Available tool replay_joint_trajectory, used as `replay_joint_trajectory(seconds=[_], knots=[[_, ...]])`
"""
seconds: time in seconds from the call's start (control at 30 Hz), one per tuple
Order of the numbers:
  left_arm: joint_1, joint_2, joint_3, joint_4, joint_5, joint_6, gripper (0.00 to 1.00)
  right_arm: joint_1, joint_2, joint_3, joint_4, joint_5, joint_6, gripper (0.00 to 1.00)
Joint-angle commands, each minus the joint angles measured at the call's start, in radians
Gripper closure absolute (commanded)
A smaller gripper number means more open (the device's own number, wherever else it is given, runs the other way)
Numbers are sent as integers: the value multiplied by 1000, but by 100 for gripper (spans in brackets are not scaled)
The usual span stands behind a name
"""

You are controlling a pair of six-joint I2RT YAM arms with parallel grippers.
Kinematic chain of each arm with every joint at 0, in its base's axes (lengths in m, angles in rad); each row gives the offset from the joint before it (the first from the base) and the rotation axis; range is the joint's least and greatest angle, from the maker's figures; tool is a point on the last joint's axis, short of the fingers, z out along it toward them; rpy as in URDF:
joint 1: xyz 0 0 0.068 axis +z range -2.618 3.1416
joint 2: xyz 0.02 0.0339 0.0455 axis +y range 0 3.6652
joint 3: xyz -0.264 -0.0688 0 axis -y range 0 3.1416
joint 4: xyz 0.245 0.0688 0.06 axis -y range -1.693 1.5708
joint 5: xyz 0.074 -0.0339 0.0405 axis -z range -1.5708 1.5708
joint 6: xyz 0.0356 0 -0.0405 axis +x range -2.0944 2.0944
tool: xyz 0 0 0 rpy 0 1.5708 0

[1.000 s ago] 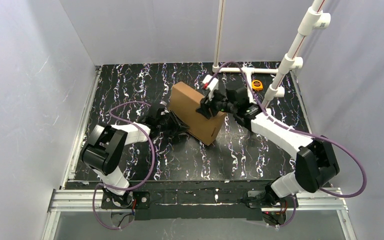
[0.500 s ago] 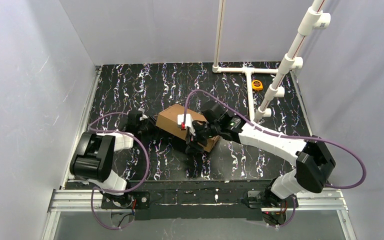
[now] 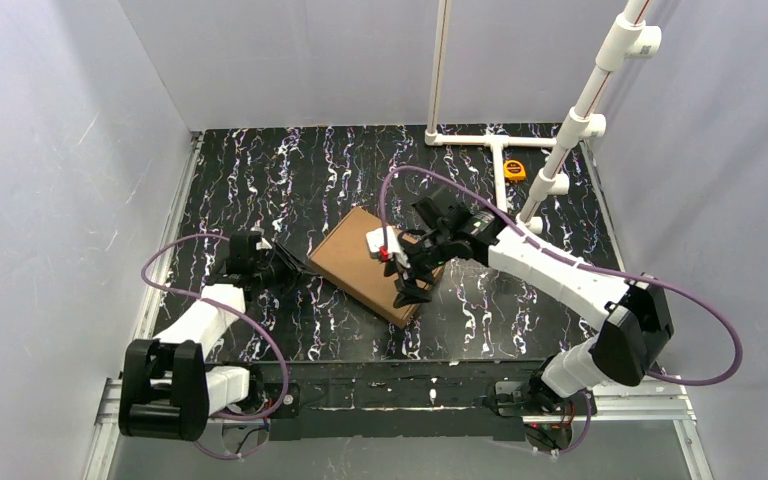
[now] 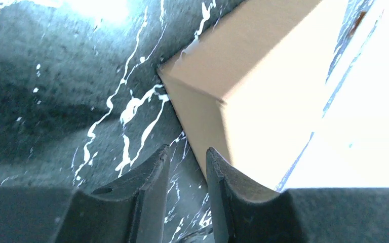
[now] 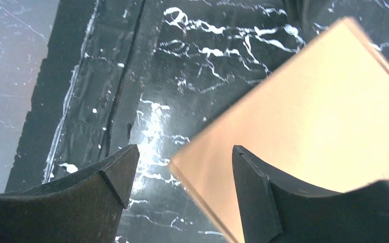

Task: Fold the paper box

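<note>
Well, the paper box [image 3: 360, 262] lies flat on the table [image 3: 260, 170] looking closed — folding seems nearly done, tabs unseen. Its corner sits just ahead of the left end effector [image 4: 187, 152], barely parted and empty; the right end effector [image 5: 185, 150] hovers above, spread wide, empty.

Even overhead light, left wrist view blown out at right, paper box [image 5: 304, 126] blurred

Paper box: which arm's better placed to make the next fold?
Right, probably. The right gripper hangs open over an edge of the paper box, which lies flat. The left gripper sits low beside the box's left corner, not touching it.
</note>
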Motion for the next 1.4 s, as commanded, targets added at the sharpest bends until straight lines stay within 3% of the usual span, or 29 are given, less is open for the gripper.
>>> replay_joint_trajectory(seconds=[0.0,0.1,0.17,0.23,0.3,0.33,0.37,0.5,0.57,0.6,0.87,1.17,1.37], knots=[[9,-101,48,-190,-42,112,69,-70,-88,-66,-38,-55,-71,23],[12,-173,69,-236,-42,166,67,-92,-135,-155,19,-52,-78,24],[15,-221,81,-247,-20,190,60,-102,-150,-201,36,-68,-99,25],[18,-268,79,-228,43,197,47,-106,-156,-245,42,-87,-156,32],[20,-312,54,-184,142,181,41,-112,-158,-274,26,-78,-235,44],[20,-321,42,-175,173,166,43,-118,-161,-285,12,-67,-273,52],[20,-328,25,-169,193,152,51,-130,-167,-294,1,-57,-302,62],[18,-316,-35,-189,205,105,91,-190,-207,-339,-29,-31,-384,88],[15,-291,-60,-185,189,86,100,-207,-219,-376,-28,-1,-418,96],[9,-276,-67,-181,175,81,100,-210,-219,-399,-22,24,-435,98],[-28,-17,1,-83,44,73,100,-201,-166,-530,216,133,-322,99],[-90,551,441,7,92,64,100,-174,-155,-563,348,199,-242,99],[-100,756,739,21,182,28,100,-135,-150,-587,442,231,-185,99]])
